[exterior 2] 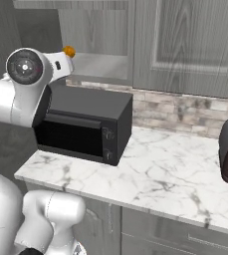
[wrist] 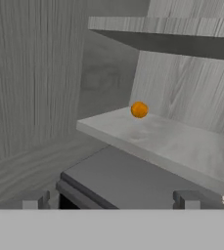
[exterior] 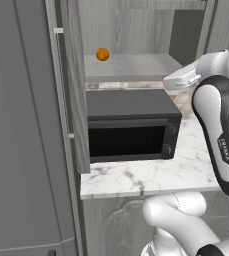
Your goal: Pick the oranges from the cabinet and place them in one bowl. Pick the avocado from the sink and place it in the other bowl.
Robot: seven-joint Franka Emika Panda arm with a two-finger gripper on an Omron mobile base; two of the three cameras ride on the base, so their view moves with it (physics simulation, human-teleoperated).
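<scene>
With the gripper [wrist: 111, 199] held wide open and empty at the bottom of the hand view, the orange [wrist: 139, 110] resting on the cabinet shelf [wrist: 182, 141] at frame centre could be nudged and rolled deeper if approached off-line.

The white arm [exterior: 221, 135] is raised from the base in a high bend, with a dark-jointed link standing nearly upright in the left base view. The wrist [exterior 2: 28, 67] is turned toward the open cabinet, level with its lower shelf. In the hand view the gripper [wrist: 111, 199] is seen with both finger tips [wrist: 35, 199] spread wide apart, and nothing is held between them.
</scene>
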